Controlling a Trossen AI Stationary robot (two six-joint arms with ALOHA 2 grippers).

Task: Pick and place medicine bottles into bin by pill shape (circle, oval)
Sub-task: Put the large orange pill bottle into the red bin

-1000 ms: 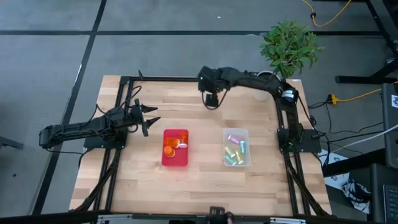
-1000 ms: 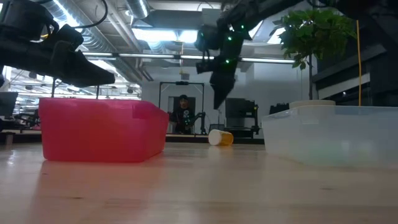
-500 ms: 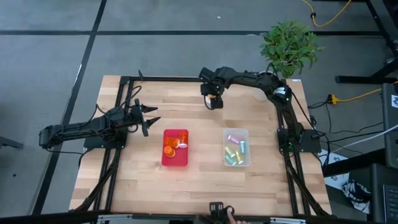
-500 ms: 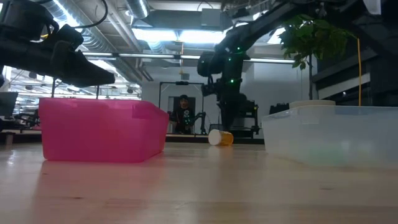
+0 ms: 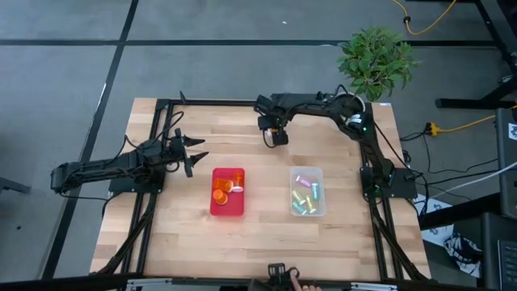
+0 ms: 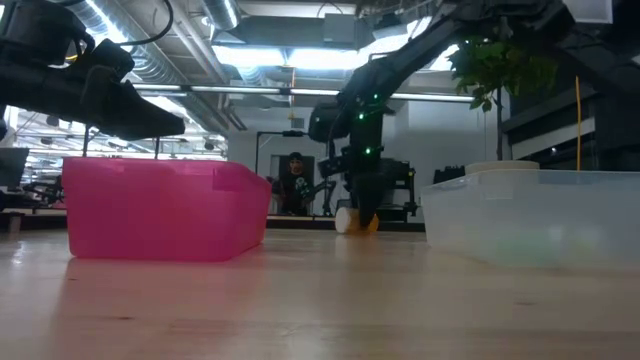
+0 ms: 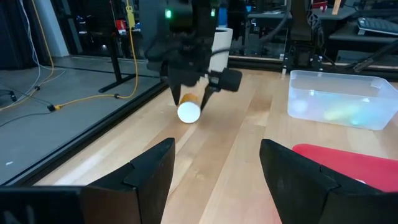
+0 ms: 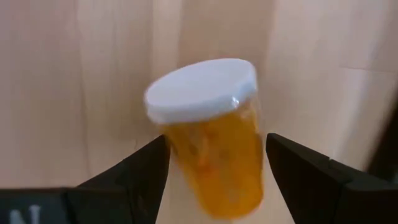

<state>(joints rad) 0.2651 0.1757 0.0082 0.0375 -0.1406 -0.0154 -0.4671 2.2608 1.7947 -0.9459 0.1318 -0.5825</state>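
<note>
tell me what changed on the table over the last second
The right gripper came down from above onto the orange bottle lying at the far side of the table; its open jaws now straddle the bottle without closing on it. The bottle itself has not moved. The left gripper stayed hovering beside the red bin, jaws open, and the red bin and clear bin kept their contents.

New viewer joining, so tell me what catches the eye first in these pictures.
The right pincer is down at the table's far middle, open fingers either side of a lying orange bottle. Nearer sit a red bin and a clear bin, both holding bottles.
</note>
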